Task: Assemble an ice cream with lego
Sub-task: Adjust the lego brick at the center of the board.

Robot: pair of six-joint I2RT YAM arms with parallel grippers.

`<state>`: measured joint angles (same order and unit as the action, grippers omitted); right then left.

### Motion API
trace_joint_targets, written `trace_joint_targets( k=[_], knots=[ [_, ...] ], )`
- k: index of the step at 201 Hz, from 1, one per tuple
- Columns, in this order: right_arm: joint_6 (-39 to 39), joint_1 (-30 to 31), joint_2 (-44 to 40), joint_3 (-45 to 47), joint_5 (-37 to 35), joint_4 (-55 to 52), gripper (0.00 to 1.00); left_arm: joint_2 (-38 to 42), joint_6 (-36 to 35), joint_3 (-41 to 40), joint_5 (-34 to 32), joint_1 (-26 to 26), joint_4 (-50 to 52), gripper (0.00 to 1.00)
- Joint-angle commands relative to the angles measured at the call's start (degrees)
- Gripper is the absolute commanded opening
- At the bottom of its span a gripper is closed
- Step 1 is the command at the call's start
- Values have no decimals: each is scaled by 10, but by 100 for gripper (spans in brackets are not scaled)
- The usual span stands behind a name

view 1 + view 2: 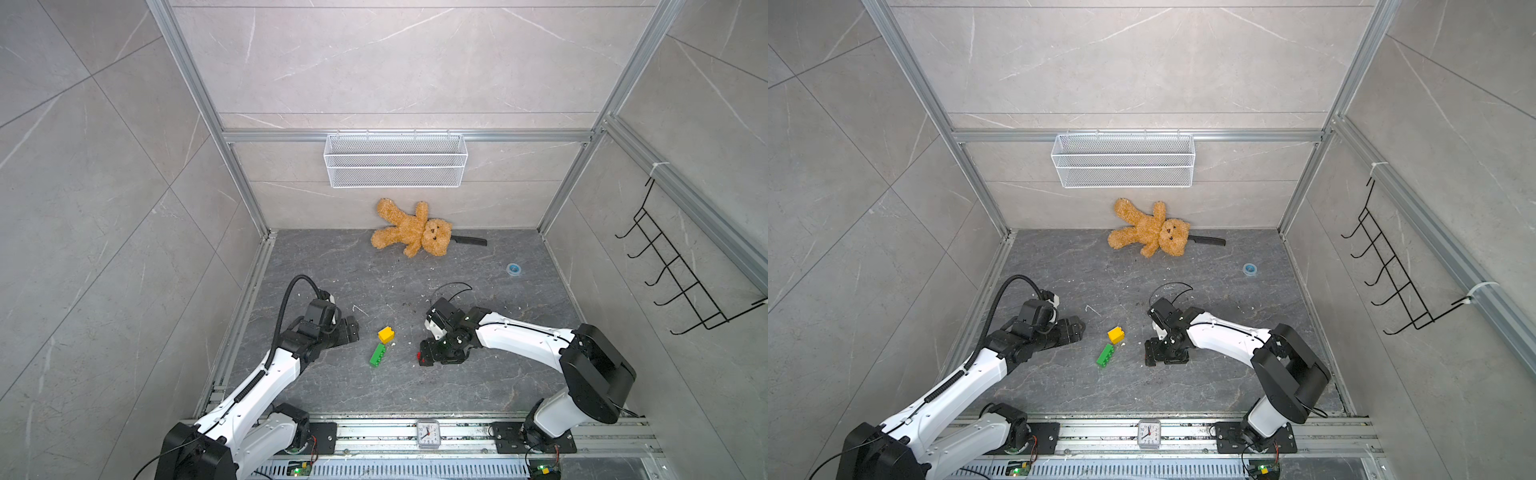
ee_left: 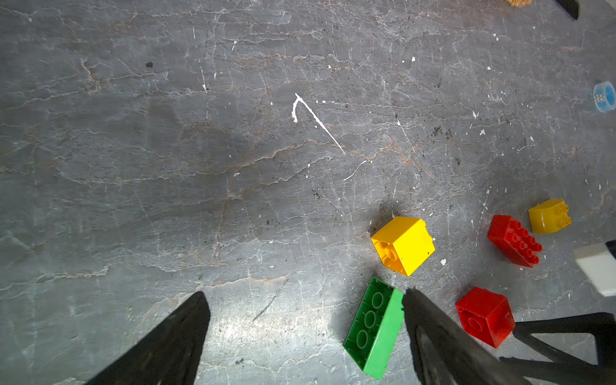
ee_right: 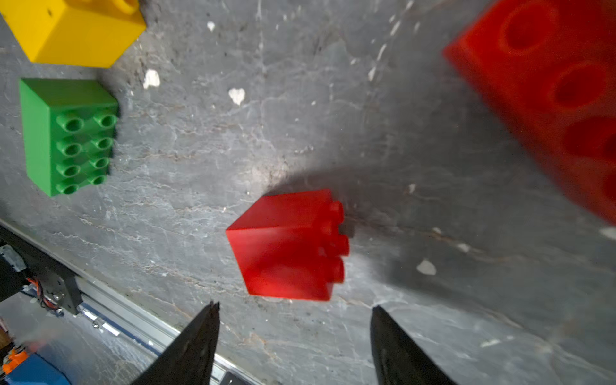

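Red cube on side, unjoined; green brick, yellow cube, long red brick near it, rounded yellow brick farther. Right gripper half-open, empty, tips just short of cube; left gripper wide, empty, apart. Cube likely light, rigid, slick: pinch flat sidewalls.

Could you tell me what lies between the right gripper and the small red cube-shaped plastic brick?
Only bare grey tabletop separates the right gripper from the small red cube-shaped plastic brick, as the right wrist view shows.
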<state>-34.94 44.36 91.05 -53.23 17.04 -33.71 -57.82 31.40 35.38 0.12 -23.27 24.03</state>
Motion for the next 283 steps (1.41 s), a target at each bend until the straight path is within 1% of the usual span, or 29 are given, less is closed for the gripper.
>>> trace_joint_targets(
  k=[1,35,56,94,114,133,149,170,189,240,256,283],
  knots=[
    [-44,2,6,-2,24,36,75,12,-17,19,-9,-2,11,93],
    [-42,2,61,-36,50,62,77,19,-37,16,-33,-3,23,94],
    [-29,2,86,-68,42,51,77,24,-42,12,-43,-3,29,94],
    [18,3,127,-144,-22,-34,77,32,-41,2,-50,-2,28,94],
    [39,2,156,-176,-37,-66,76,33,-43,-1,-56,-3,27,94],
    [44,3,170,-194,-37,-80,72,32,-46,1,-57,-3,29,94],
    [53,6,181,-216,-64,-121,72,32,-48,5,-58,-3,36,94],
    [55,8,185,-235,-117,-175,73,36,-48,2,-54,-3,34,94],
    [46,15,182,-240,-128,-185,73,38,-45,0,-47,-3,30,94],
    [36,41,220,-272,-91,-164,62,34,-52,3,-44,-2,29,94],
    [37,48,235,-290,-107,-187,58,36,-51,4,-45,-3,32,94],
    [36,51,244,-299,-126,-211,57,42,-49,1,-45,-3,32,94]
  ],
)
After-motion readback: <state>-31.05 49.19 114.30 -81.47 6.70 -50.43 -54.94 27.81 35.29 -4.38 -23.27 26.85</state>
